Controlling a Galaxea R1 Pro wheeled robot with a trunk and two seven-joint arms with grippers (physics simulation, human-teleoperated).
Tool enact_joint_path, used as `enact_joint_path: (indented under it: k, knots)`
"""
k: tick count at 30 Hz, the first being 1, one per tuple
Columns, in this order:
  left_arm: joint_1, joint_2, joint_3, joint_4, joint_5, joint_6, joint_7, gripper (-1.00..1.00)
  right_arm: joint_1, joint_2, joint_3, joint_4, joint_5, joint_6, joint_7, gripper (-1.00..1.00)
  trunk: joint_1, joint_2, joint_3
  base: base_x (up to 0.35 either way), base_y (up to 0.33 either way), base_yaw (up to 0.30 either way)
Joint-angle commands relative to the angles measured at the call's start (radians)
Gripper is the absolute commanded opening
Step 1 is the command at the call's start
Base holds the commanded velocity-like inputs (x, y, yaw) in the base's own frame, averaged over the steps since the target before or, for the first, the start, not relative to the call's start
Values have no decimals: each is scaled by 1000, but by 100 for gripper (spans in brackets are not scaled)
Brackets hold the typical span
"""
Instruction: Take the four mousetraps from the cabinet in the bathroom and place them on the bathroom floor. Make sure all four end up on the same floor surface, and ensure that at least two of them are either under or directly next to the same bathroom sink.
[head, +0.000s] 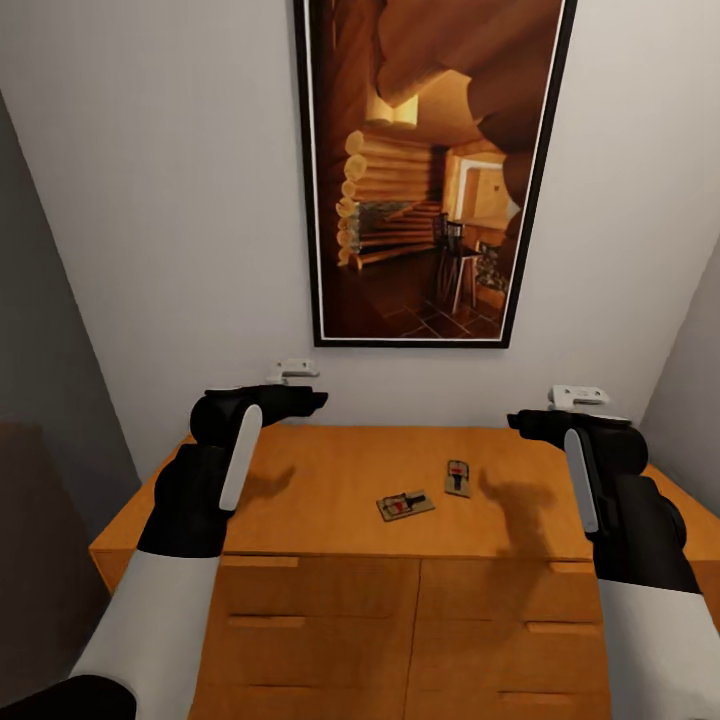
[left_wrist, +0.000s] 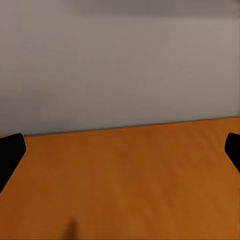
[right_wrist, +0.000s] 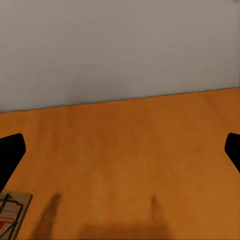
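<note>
Robot is facing the cabinet (head: 330, 480), both arms raised over its top, nothing picked yet. Two mousetraps are showing on the top: one (head: 405, 505) near centre, the other (head: 458, 478) just right and slightly farther back, apart from each other. The other two aren't accounted for, possibly in the drawers. Left gripper (head: 290, 385) is hovering over the left part of the top, well apart from both traps; the left wrist view shows its dark fingertips spread wide, empty. Right gripper (head: 580, 400) is hovering over the right part, also spread wide and empty, with a trap's corner (right_wrist: 11, 212) at the edge of its wrist view. Step in hand: the approach for a first grasp. Next move likely calls for the right arm shifting left and descending onto the nearer-right trap, then pinching the thin board by its edges.
</note>
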Motion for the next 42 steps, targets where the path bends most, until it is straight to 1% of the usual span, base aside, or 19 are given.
enact_joint_path:
  k: [1, 5, 12, 13, 15, 17, 19, 20, 25, 28, 31, 35, 42]
  knots:
    - [-1, 0, 0, 1, 13, 4, 3, 100, -1, 0, 1, -1, 2, 5, -1, 100, 1, -1, -1, 321, 5, 0]
    - [-1, 0, 0, 4, 36, 4, 3, 100, -1, -1, 1, 0, 2, 5, -1, 100, 1, -1, -1, 322, 3, 0]
    - [-1, 2, 1, 5, 50, 4, 3, 100, -1, -2, 1, 0, 2, 5, -1, 100, 1, -1, -1, 311, 1, 0]
    - [-4, 7, -1, 11, 44, -2, -3, 100, -7, 4, -5, 6, -4, 5, -7, 100, 1, -1, -1, 0, 0, 0]
    - [-3, 18, -1, 23, 31, -5, -14, 100, -11, 15, -1, 17, 2, 5, -18, 100, 1, -1, -1, 0, 0, 0]
    - [-3, 18, -1, 34, 19, -5, -25, 100, -11, 27, -1, 28, 2, 5, -18, 100, 1, -1, -1, 0, 0, 0]
    - [-3, 18, -1, 45, 7, -5, -36, 100, -11, 29, -1, 39, 2, 5, -18, 100, 1, -1, -1, 0, 0, 0]
    - [-3, 12, -1, 51, 7, -4, -30, 100, -6, 23, 2, 45, 8, 5, -12, 100, 1, -1, -1, 0, 0, 0]
    - [-2, 4, -2, 75, 37, -6, -2, 100, 1, -3, 4, 73, 26, 5, -2, 100, 1, -1, -1, 0, 0, 0]
    - [-2, 3, -3, 92, 52, -7, 15, 100, 2, -5, 3, 90, 31, 5, -3, 100, 1, -1, -1, 0, 0, 0]
    - [-2, 1, -4, 109, 57, -8, 31, 100, 3, -7, 3, 107, 36, 5, -4, 100, 1, -1, -1, 0, 0, 0]
    - [-2, 1, -4, 127, 61, -9, 32, 100, 3, -8, 3, 129, 39, 5, -5, 100, 1, -1, -1, 0, 0, 0]
    - [-2, 1, -4, 136, 66, -9, 33, 100, 4, -13, 3, 113, 42, 5, -4, 100, 1, -1, -1, 0, 0, 0]
